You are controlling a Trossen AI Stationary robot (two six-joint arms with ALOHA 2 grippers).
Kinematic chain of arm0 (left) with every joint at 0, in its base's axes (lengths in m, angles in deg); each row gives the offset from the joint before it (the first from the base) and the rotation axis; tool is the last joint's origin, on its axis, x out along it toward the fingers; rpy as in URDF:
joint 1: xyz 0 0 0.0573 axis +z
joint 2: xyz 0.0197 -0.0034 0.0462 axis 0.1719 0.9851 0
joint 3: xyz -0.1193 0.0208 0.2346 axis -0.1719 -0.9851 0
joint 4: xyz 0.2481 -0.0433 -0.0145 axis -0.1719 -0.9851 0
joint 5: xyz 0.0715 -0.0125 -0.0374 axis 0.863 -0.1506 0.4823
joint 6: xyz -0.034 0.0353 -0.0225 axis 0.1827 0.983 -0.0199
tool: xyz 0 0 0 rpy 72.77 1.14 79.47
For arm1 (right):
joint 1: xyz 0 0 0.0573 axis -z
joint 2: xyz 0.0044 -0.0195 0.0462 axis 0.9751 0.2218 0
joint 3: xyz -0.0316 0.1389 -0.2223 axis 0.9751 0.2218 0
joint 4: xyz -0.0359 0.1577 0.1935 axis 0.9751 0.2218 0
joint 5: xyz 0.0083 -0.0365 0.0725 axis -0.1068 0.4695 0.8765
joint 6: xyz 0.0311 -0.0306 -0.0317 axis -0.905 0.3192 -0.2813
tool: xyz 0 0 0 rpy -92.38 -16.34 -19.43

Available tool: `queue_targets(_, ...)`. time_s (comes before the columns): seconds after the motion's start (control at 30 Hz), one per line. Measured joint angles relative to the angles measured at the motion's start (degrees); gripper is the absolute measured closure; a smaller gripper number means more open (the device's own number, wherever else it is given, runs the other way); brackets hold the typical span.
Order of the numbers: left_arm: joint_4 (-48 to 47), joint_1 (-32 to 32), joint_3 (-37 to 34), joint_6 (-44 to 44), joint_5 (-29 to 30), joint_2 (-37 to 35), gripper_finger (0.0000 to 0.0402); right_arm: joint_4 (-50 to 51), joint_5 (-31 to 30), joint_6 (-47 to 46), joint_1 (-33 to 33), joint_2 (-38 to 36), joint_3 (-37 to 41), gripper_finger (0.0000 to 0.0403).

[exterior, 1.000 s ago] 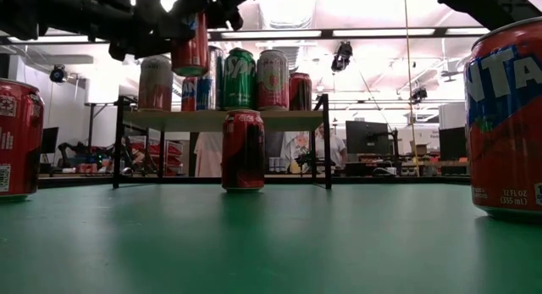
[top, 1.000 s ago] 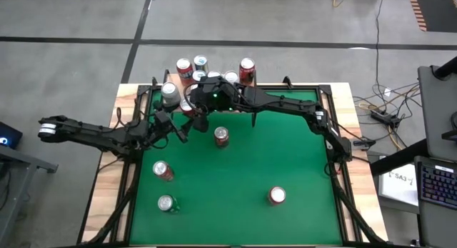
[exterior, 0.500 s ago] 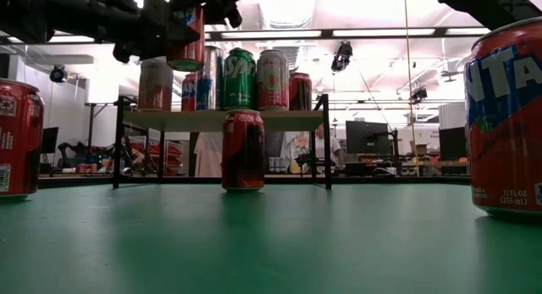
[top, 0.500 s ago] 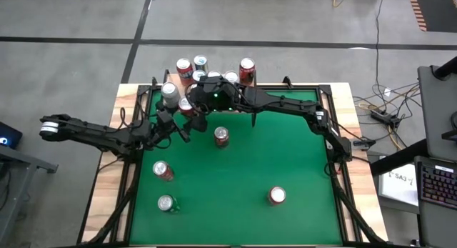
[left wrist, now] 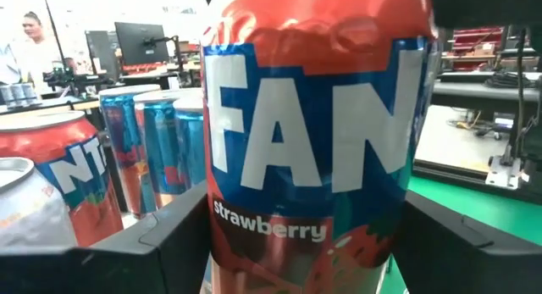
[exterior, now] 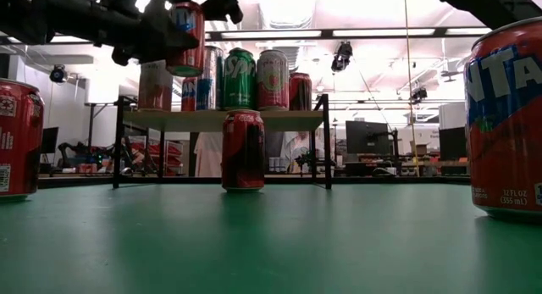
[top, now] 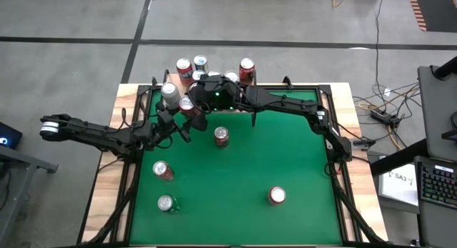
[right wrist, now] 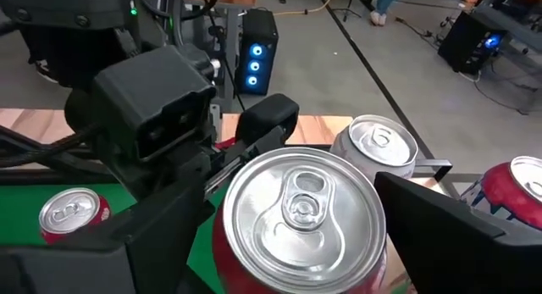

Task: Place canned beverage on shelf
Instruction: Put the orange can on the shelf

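Observation:
A red strawberry soda can [left wrist: 313, 133] hangs upright in the air at the near left of the shelf [exterior: 224, 119], a light-wood board on black legs. In the high view the can [top: 187, 104] lies between both arms. My left gripper [left wrist: 309, 243] comes level from the table's left and is shut on it. My right gripper [right wrist: 296, 230] reaches in from the right, slanting slightly down. It is open, with a finger [right wrist: 449, 226] close on either side of the can's top [right wrist: 301, 201]. Several cans [exterior: 240, 78] stand on the shelf. My left gripper pinches the can's body between its two fingers [left wrist: 161, 235], on opposite sides of the lower half [left wrist: 222, 235]. The fingers come level from the table's left. The can stands upright, lifted clear of the table and the shelf.
Loose cans stand on the green table: one [top: 221, 136] just before the shelf, two [top: 163, 171] [top: 168, 203] at the near left, one [top: 276, 196] at the near right. A silver-topped can [top: 169, 92] stands close beside the held can. Cables run along the table's edges.
In the low view my left gripper has come in against the can's side. The can has stayed at about the same height, still upright.

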Motion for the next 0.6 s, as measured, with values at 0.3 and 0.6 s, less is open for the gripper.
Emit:
queue_targets(0.3,-3.5,-0.1,-0.5,-3.6,4.3,-0.6,0.0126,0.2,-0.4,0.0,0.2,0.0,-0.1,0.0079)
queue_targets(0.6,-10.9,-0.5,-0.8,-9.3,11.3,-1.9,0.0126,1.7,0.2,-0.2,0.1,-2.2,-0.2,0.0079)
